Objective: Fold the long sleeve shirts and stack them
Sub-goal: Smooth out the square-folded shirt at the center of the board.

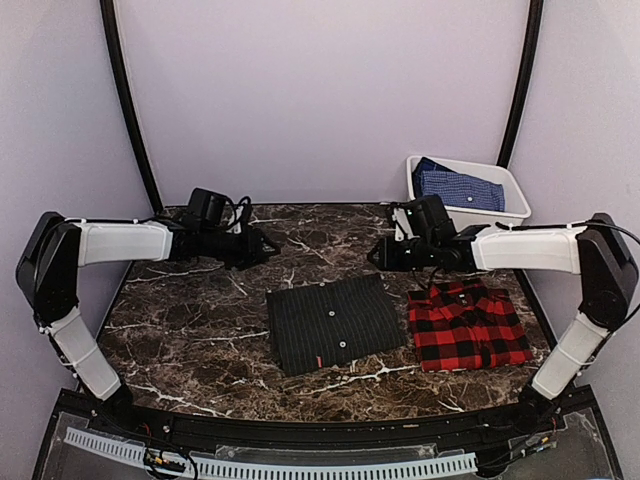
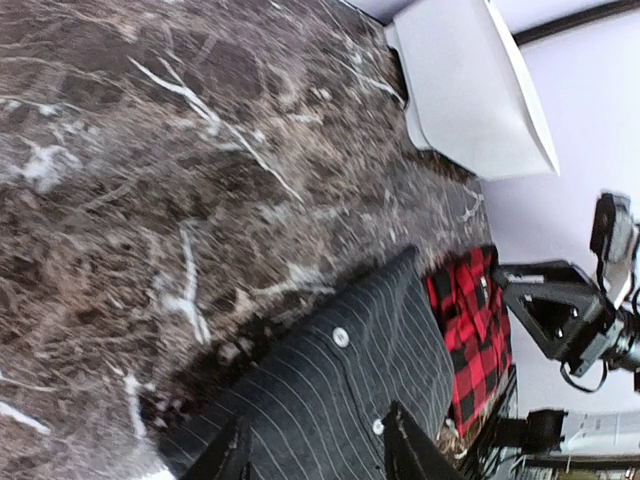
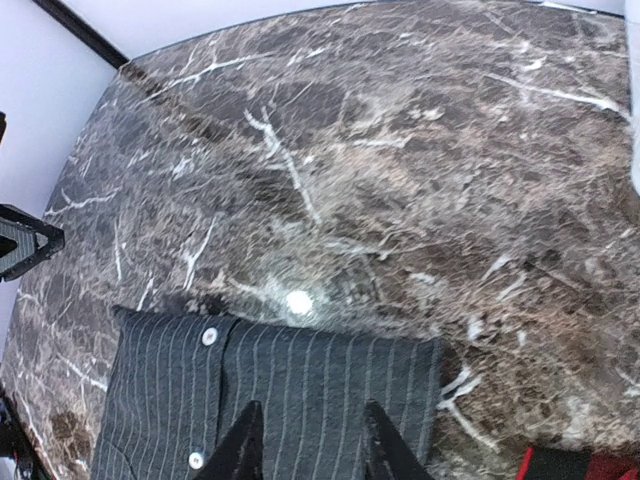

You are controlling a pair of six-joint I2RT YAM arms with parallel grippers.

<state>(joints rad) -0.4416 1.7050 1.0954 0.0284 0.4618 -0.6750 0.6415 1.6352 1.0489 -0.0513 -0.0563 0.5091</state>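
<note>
Long sleeve shirts, 2 of them, are laid folded just apart on the near-right part of a dark marble-patterned table (image 1: pixel 190 320) veined in white.

At the left, the left arm (image 1: pixel 120 242) is stretched level toward the centre, and the left gripper (image 1: pixel 262 245) is held above the table's far half. Its fingers (image 2: pixel 232 455) are seen parted, with nothing between them.

The pinstriped shirt (image 1: pixel 332 322) is charcoal cloth with thin pale lines and small light buttons (image 1: pixel 342 343), folded to a rough rectangle. A small red tag (image 1: pixel 313 360) is set near its front edge; no writing can be read.

The right arm (image 1: pixel 525 248) is mirrored, and the right gripper (image 1: pixel 378 252) is likewise released, its fingers (image 3: pixel 245 445) apart and empty.

The plaid shirt (image 1: pixel 468 325), red and black, is laid beside it. A white plastic bin (image 1: pixel 480 218) with blue checked cloth (image 1: pixel 458 187) is placed at the far right corner.
</note>
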